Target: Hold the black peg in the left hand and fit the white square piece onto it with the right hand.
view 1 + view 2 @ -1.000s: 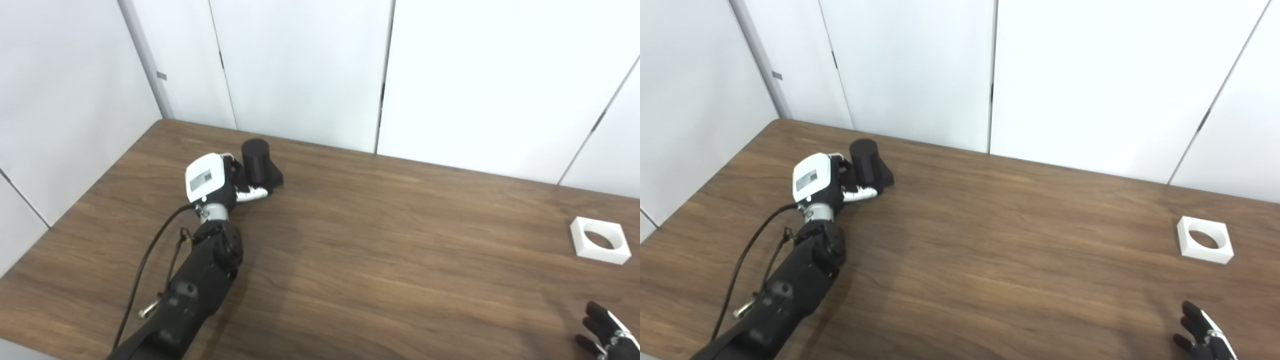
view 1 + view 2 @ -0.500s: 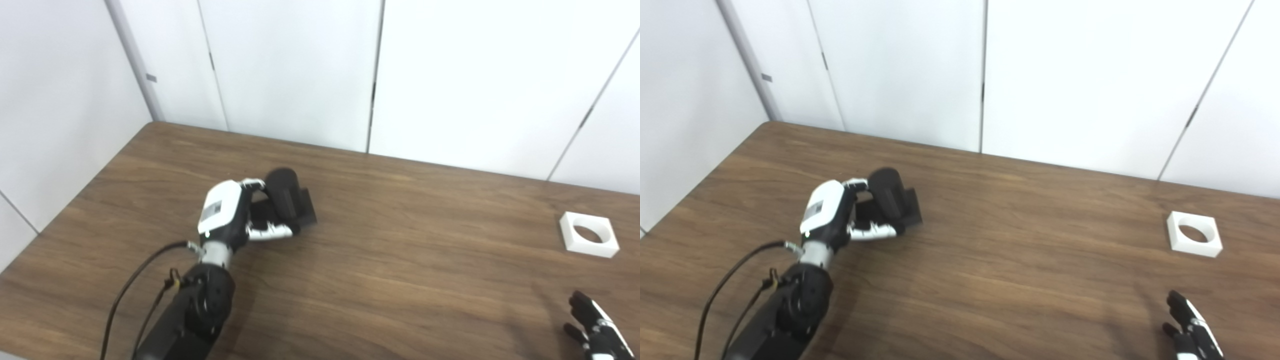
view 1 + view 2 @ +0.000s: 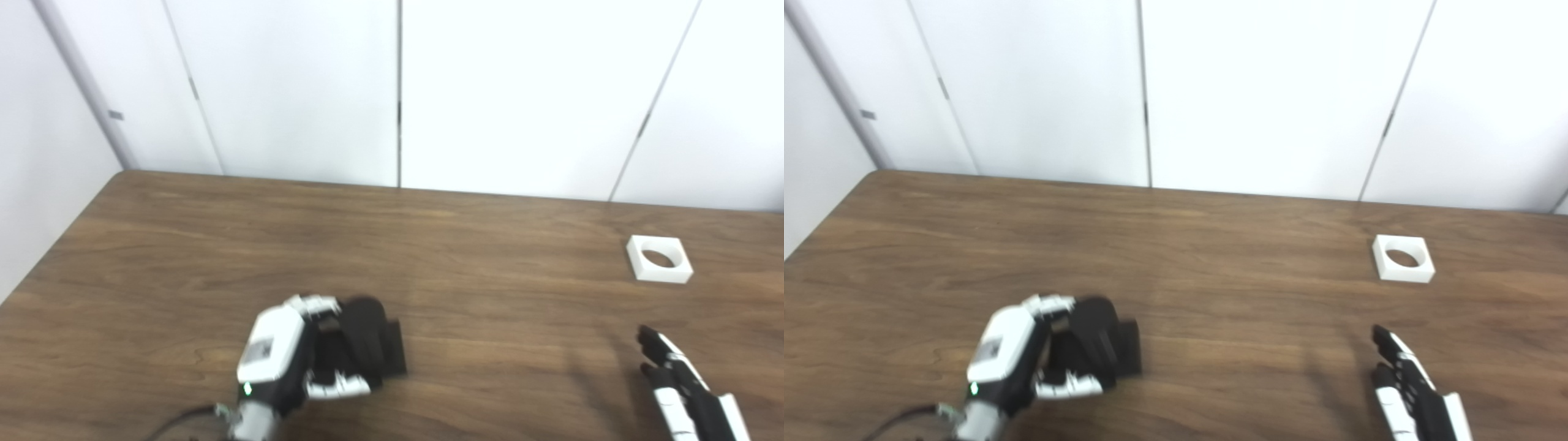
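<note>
— Where was the left hand [image 3: 288, 361], and what was it doing?

— Low at the near left of the table [image 3: 184, 245], its white back turned up and to the left. Its fingers [image 3: 312, 303] curled round the far side of the black peg [image 3: 367, 343] and the thumb [image 3: 340, 387] came in from below, so the hand was clamped on the peg. The peg leaned over to the left in that grasp, with its flat square base on the right side. Whether the base touched the wood, I could not tell; the view was a little blurred there.

— And the right hand [image 3: 1412, 395]?

— At the near right edge, with only part of it in view. Its fingers [image 3: 1387, 349] were stretched out straight and slightly apart, pointing away toward the far side, holding nothing.

— The white square piece [image 3: 659, 260]?

— It lay flat on the table at the far right, its round hole facing up, well apart from the peg and somewhat beyond the right hand's fingertips.
</note>
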